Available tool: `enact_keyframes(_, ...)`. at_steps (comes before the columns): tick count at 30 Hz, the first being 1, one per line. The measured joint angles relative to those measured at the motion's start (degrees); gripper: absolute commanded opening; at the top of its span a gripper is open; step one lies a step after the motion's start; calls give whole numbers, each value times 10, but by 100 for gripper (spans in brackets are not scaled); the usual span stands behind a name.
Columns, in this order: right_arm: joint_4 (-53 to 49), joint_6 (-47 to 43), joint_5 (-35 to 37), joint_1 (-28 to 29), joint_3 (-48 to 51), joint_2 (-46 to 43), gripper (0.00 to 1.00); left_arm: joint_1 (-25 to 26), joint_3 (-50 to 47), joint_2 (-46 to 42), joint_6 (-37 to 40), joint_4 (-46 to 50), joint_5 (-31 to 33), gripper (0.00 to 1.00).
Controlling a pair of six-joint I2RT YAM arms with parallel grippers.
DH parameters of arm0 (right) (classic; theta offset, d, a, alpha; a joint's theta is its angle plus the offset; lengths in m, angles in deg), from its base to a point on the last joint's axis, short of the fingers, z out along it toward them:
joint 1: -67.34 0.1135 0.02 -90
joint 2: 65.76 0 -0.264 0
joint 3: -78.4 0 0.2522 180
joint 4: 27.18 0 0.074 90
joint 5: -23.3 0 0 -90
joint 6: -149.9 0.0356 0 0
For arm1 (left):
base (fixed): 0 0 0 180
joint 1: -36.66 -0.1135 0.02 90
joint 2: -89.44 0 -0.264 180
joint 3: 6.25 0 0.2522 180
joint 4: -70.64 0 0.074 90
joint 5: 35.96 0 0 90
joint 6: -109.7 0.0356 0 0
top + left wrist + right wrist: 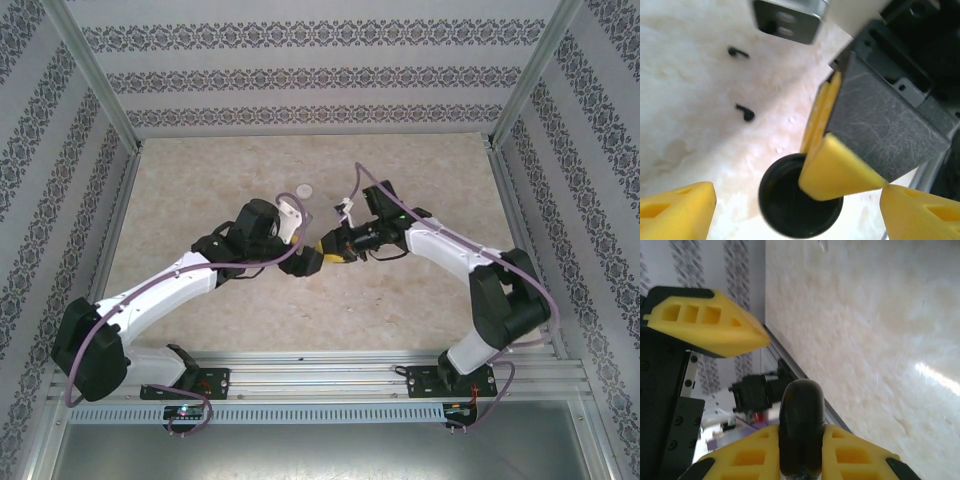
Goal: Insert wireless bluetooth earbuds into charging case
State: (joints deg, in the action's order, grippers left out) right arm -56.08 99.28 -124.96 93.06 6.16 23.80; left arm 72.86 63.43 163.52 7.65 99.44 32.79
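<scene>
Beige marbled counter (200,200). Right end effector (801,455) clamps round black charging case (801,410); left end effector (797,205) agape, empty. Next, likely: left pinches black case.

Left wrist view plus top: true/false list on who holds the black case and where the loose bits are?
1. The right pincer grips the black round cup-shaped case. True.
2. The left pincer is clamped on that case. False: its yellow fingers stand wide apart, one on either side of it.
3. Two small black stemmed earbuds lie apart on the beige marbled table. True.
4. The white round puck sits in the left pincer. False: it lies on the table beyond both arms.
</scene>
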Motion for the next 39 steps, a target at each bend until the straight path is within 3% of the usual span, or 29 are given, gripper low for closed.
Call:
enact_keyframes(7, 142, 90, 50, -38, 63, -93, 10, -28, 64, -38, -66, 2, 15, 78)
enact_keyframes(11, 216, 142, 74, -38, 82, -122, 10, -54, 37, -56, -146, -47, -35, 68)
enact_keyframes(17, 292, 198, 100, -38, 102, -159, 10, -62, 17, -42, -231, -98, -107, 72)
enact_keyframes(26, 351, 248, 118, -33, 113, -195, 11, -62, 10, -32, -330, -185, -152, 64)
enact_keyframes(39, 380, 270, 125, -8, 113, -195, 11, -62, 9, 0, -410, -271, -182, 48)
